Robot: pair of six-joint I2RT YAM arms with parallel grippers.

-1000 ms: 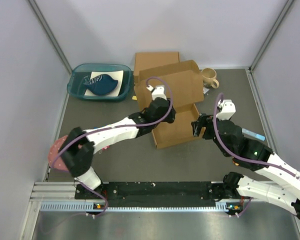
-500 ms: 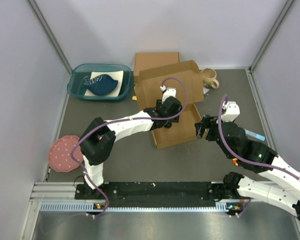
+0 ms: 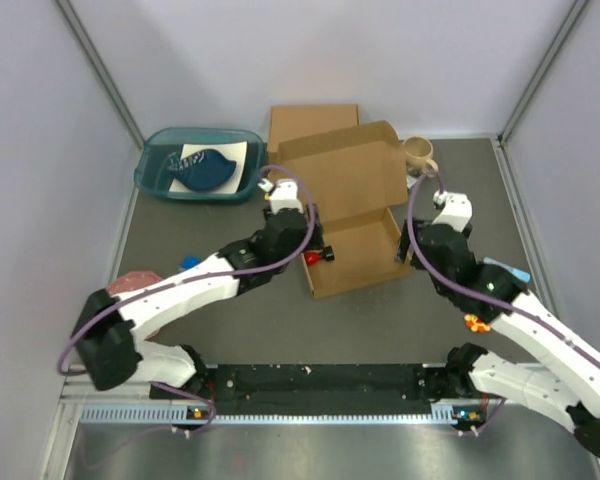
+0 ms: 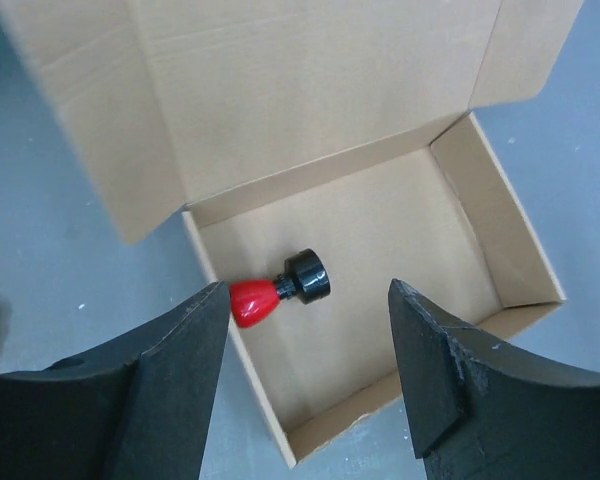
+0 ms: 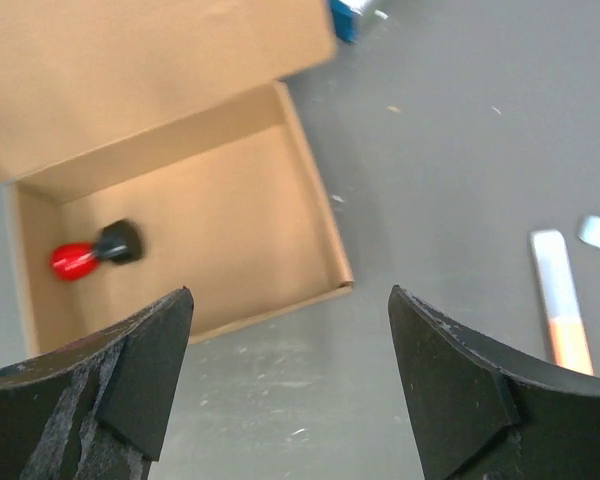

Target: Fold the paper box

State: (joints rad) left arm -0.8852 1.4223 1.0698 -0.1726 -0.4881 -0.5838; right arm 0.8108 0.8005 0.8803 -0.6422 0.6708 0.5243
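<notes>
Above the paper box (image 3: 365, 250) at its 9 o'clock wall, the left tool (image 4: 305, 300) hangs spread and empty. The right tool (image 5: 290, 295), likewise apart, hovers at 3 o'clock. The box sits on the counter (image 3: 240, 320), its lid (image 3: 345, 175) upright at 12 o'clock (red-and-black knob (image 4: 280, 290) inside). The lid probably needs tipping forward evenly.

The paper box (image 3: 365, 258) is plain brown. Inside the box is a small item (image 4: 278, 291), red with a black end. Left of the box is a teal tub (image 3: 185, 193); right of the box is a beige mug (image 3: 418, 153).
</notes>
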